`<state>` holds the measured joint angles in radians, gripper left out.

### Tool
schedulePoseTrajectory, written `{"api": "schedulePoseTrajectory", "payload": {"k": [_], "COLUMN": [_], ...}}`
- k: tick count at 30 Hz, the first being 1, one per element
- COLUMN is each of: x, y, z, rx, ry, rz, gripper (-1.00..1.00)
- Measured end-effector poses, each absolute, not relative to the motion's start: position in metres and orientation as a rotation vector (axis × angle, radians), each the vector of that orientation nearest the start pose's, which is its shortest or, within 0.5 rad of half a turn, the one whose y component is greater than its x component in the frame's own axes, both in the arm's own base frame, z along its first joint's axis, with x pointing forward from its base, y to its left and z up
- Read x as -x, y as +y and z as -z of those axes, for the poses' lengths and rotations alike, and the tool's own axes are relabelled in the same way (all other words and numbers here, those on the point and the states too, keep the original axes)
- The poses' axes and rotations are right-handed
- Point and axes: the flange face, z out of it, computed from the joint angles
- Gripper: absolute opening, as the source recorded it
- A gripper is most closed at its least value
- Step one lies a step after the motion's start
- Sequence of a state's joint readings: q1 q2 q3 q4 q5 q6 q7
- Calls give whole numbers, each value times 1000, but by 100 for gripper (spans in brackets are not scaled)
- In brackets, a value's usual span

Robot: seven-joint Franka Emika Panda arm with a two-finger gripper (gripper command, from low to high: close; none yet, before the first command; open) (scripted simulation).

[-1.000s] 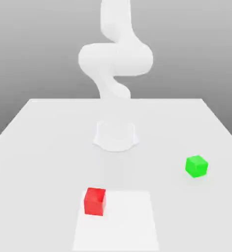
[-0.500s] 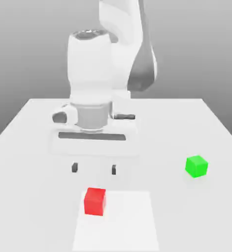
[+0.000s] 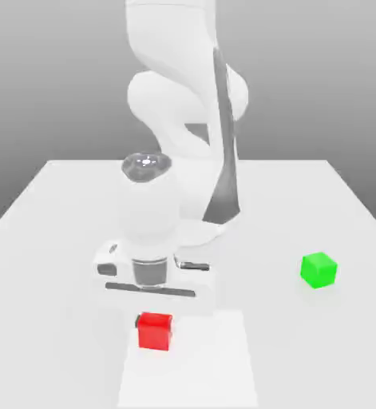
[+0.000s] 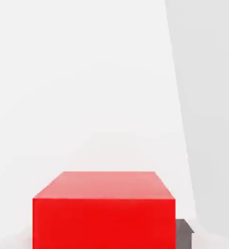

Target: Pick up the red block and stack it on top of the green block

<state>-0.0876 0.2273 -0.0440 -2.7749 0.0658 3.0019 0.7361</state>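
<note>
— Where is your hand right now?

— My hand (image 3: 154, 318) is down low over the table (image 3: 55, 240), pointing straight down, right on the red block (image 3: 154, 331). The white body of the hand sits directly above the block and covers its upper edge in the exterior view.

— And the fingers?

— Drawn together on the red block. In the hand view the red block (image 4: 104, 209) sits squarely in front of the camera, and a dark grey fingertip (image 4: 184, 232) shows pressed against one of its sides. The finger on the other side is out of sight behind the block.

— Is the block off the table?

— No, it rests on the table, on a slightly lighter square patch (image 3: 199, 359) of the surface, at that patch's corner toward the exterior view's left.

— And the green block?

— The green block (image 3: 318, 270) stands alone on the table, well apart from the red one, toward the exterior view's right and a little farther back. Nothing touches it.

— What about the rest of you?

— My arm (image 3: 183, 88) rises white behind the hand, folding over from above, with a grey strip down its side.
</note>
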Motion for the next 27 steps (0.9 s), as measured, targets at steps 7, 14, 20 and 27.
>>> {"api": "schedulePoseTrajectory", "payload": {"k": [7, 14, 20, 27], "x": [-370, -344, -273, -196], "y": [-51, 104, 210, 272], "z": [-205, -228, -241, -227], "rx": [2817, 3074, 3100, 2985], "ry": [1386, 489, -323, -993], "rz": [0, -15, -14, 3], "gripper": [-100, -100, -100, -100]}}
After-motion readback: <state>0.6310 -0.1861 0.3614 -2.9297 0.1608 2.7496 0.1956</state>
